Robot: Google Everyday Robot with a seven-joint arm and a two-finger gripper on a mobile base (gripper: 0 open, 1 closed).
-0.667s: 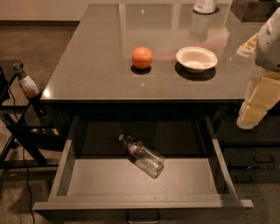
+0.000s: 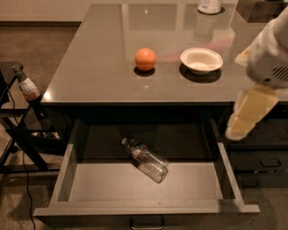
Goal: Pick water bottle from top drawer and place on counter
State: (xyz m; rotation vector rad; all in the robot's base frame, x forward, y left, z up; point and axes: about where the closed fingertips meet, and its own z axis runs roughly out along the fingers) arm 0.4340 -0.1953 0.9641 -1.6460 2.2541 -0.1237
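The water bottle, small, clear and crinkled, lies on its side in the middle of the open top drawer, cap pointing to the back left. The dark glossy counter lies above the drawer. My gripper, pale cream under a white arm, hangs at the right, over the drawer's right side wall, above and to the right of the bottle and apart from it.
An orange and a white bowl sit on the counter, with a white container at the far edge. A dark-capped bottle stands on a black rack at the left. Lower dark drawers are at the right.
My gripper has moved left and down, closer to the drawer's right side. The bottle, orange and bowl have not moved.
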